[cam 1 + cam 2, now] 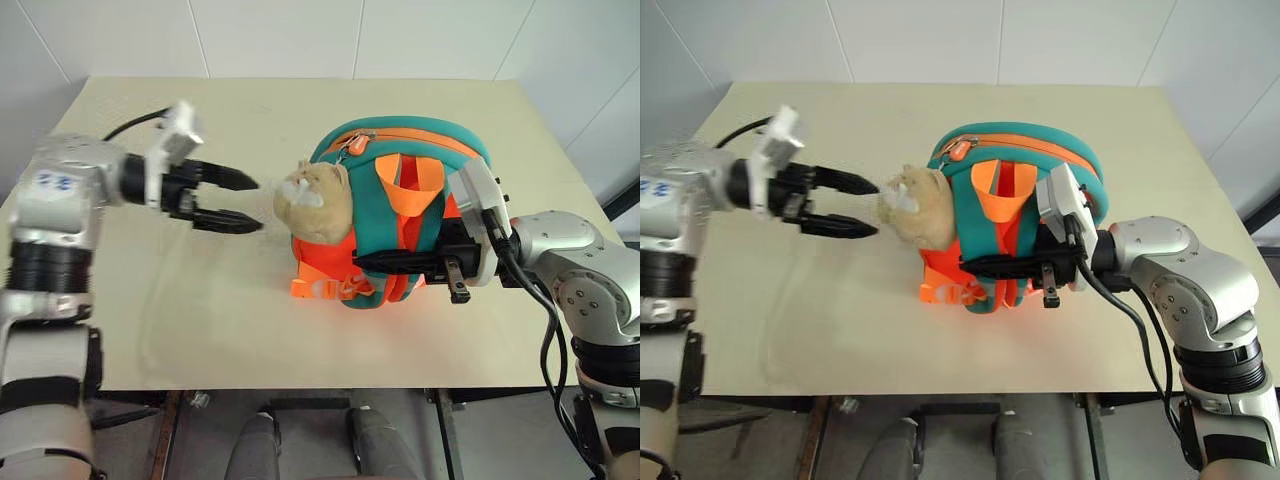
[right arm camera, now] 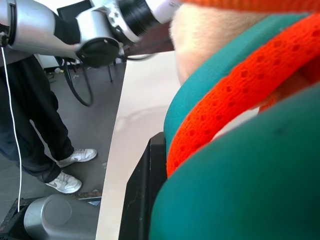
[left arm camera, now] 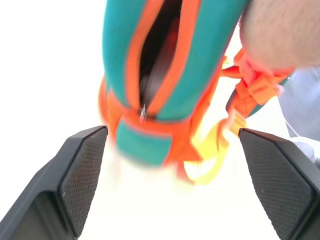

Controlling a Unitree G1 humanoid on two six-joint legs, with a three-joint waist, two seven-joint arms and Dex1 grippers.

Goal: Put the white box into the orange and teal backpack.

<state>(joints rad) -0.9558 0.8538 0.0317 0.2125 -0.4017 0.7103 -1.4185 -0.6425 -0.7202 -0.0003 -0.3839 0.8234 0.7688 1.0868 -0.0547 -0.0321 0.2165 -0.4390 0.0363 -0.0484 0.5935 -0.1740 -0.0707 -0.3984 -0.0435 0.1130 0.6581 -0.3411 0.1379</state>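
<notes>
Your left gripper (image 1: 240, 203) stands wide open and empty, its two black fingers spread one above the other and pointing across the table toward the tan plush animal head (image 1: 316, 202) on the orange and teal backpack (image 1: 400, 170). The fingertips are just beside the plush head, with a small gap between them and the fur. From the left wrist camera you see both textured finger pads (image 3: 82, 177) far apart, and between them the backpack's teal shell with its orange-edged zipper slit (image 3: 157, 55) parted, dark inside.

Your right gripper (image 1: 362, 260) is closed on the backpack's strap side: its black fingers run level across the lower part of the pack, over the orange webbing and buckles (image 1: 330, 288), and the right wrist camera shows teal fabric and orange mesh strap (image 2: 235, 110) pressed right against one finger.

You have the backpack standing upright near the middle of the pale table (image 1: 200, 330), straps facing you, the orange loop handle (image 1: 415, 185) drooping over the teal back panel and the zipper pull (image 1: 353, 147) near the top. You cannot see the white box from any camera, so whether it is inside the pack cannot be told.

A person's dark trousers and white sneakers (image 2: 70, 170) stand on the floor beside the table.
</notes>
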